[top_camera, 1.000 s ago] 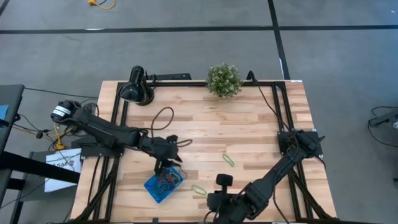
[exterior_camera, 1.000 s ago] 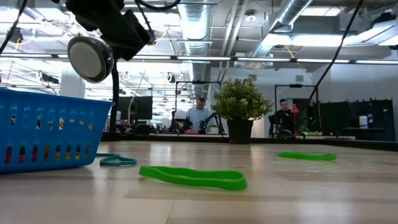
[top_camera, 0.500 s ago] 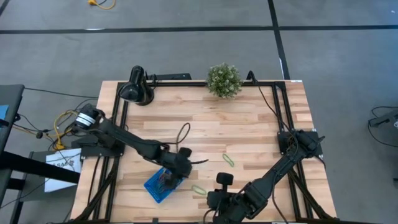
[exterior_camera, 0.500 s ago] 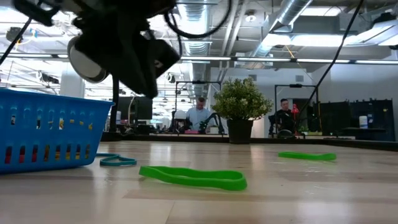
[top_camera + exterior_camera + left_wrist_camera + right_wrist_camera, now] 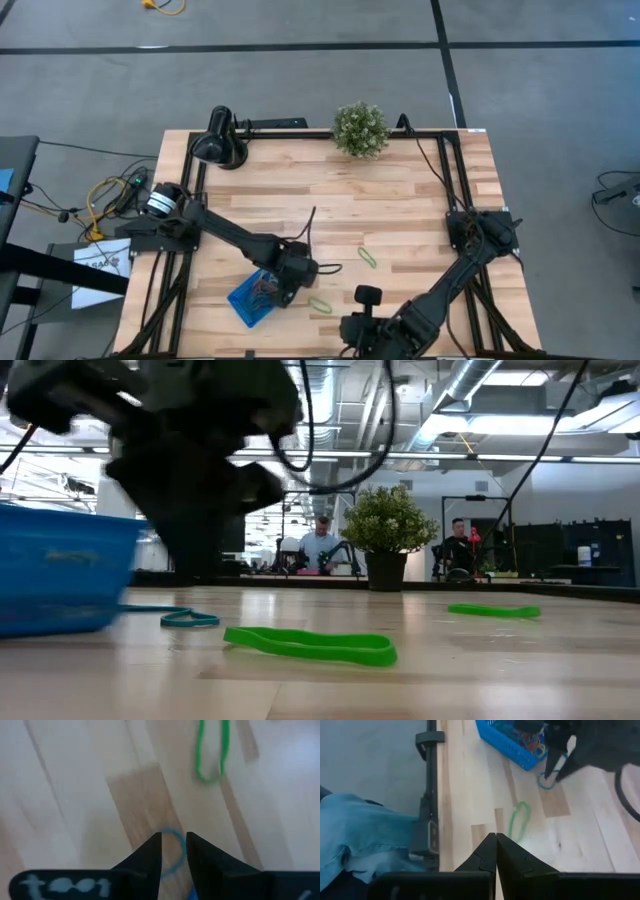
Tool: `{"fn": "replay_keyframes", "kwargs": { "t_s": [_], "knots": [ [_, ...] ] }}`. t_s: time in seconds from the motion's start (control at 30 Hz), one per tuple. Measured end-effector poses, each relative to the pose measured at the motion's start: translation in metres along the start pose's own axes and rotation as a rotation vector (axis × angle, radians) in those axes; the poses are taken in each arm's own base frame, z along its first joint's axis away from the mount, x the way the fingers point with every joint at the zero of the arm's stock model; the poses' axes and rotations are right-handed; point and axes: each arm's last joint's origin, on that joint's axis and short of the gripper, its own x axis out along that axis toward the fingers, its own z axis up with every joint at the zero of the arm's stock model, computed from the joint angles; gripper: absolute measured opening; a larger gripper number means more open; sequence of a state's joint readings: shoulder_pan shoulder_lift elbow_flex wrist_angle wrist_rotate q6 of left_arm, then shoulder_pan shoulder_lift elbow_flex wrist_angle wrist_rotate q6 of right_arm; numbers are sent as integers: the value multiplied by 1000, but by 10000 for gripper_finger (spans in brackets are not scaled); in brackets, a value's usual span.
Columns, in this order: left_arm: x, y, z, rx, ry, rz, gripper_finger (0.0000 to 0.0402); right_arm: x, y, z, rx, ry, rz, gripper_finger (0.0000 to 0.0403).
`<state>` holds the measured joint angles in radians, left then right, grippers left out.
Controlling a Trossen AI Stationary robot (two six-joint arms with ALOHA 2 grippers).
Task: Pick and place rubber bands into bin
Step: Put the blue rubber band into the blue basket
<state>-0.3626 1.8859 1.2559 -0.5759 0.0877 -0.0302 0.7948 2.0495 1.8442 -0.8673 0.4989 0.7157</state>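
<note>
2 green rubber bands (image 5: pixel 320 305) (loose) | left end effector (image 5: pixel 173 851) slightly parted | right end effector (image 5: pixel 496 851) closed

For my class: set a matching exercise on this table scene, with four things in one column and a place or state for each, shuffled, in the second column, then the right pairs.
Things:
1. left gripper
2. right gripper
3. blue bin
4. potted plant

Places or states:
A. at the table's far edge
B. fingers shut, at the near edge
C. holds a heap of coloured rubber bands
D. fingers slightly apart over a teal rubber band

Pairs: 1-D, 2-B, 3-C, 4-A
</note>
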Motion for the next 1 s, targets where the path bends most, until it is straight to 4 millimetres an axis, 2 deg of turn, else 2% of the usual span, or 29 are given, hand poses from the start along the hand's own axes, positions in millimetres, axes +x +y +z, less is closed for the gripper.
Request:
{"fn": "replay_keyframes", "kwargs": {
  "t_s": [0.27,0.5,0.8,1.0],
  "knots": [
    [-1,-19,-15,-75,151,-12,77,-8,11,-9,-26,-22,3,0],
    [0,-23,-13,24,110,116,78,-8,11,-9,-27,-37,-12,0],
    [1,-25,-7,86,51,94,109,-7,9,-7,-24,-37,-16,0],
    [18,-24,-5,78,48,74,130,-7,9,-7,-24,-37,-16,0]
  ]
}}
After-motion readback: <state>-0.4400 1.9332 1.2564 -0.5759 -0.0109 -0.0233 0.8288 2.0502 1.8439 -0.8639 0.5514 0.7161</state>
